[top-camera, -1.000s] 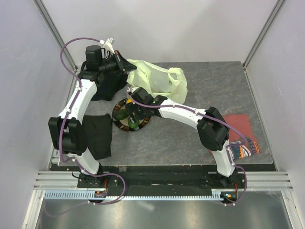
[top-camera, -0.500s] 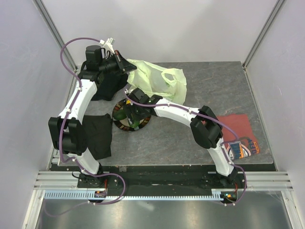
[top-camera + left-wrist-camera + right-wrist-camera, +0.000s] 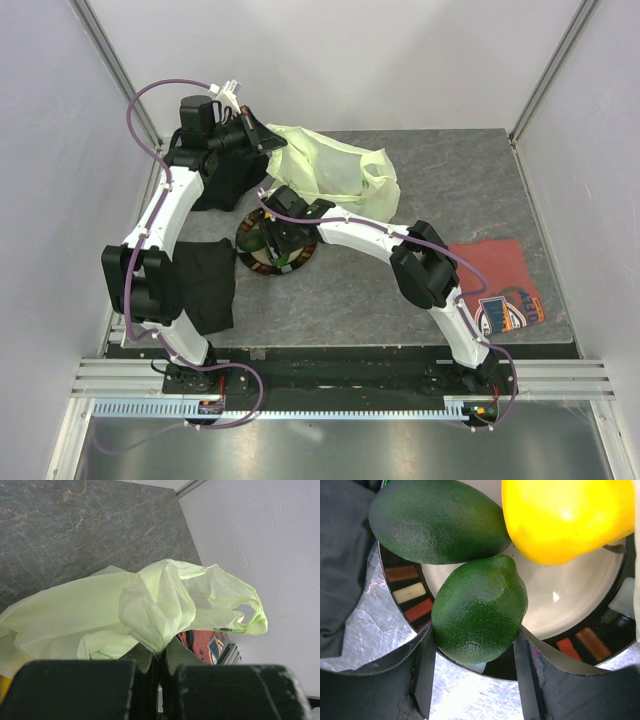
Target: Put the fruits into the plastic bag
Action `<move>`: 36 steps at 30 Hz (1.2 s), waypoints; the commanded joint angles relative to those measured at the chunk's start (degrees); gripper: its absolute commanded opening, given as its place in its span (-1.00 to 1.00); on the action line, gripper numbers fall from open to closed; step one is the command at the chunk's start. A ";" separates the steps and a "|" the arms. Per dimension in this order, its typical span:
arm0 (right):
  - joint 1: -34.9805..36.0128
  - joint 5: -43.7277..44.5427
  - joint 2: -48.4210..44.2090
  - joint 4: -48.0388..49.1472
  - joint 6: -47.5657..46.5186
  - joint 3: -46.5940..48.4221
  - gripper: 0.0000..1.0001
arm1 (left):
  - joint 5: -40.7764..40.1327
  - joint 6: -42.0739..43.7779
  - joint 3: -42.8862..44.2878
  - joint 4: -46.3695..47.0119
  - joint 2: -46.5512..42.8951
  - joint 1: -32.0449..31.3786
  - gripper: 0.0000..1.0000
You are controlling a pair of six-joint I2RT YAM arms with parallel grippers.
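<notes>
Right pincer [image 3: 472,672] straddles the small green fruit [image 3: 479,611] on the plate [image 3: 410,592], jaws wide at its flanks; close squarely, lift clear of its neighbours, carry to the bag [image 3: 325,170] that the left pincer [image 3: 160,672] pinches up.

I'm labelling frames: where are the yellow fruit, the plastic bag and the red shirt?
yellow fruit [image 3: 570,517], right wrist view, its middle.
plastic bag [image 3: 155,605], left wrist view, bunched fold.
red shirt [image 3: 500,285], top view, its cloth.
</notes>
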 commanded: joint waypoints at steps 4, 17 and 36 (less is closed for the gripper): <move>0.13 2.33 -2.14 1.81 -0.62 -1.04 -0.23 | 0.67 0.99 0.21 1.90 -2.48 0.04 -0.97; 0.49 6.26 -30.34 36.97 -3.44 -30.67 -0.44 | 1.02 0.64 0.21 2.25 -2.40 0.04 -0.97; -10.85 12.61 -36.60 44.72 7.37 -33.31 -0.49 | 1.11 0.73 0.12 2.25 -3.19 0.04 -0.97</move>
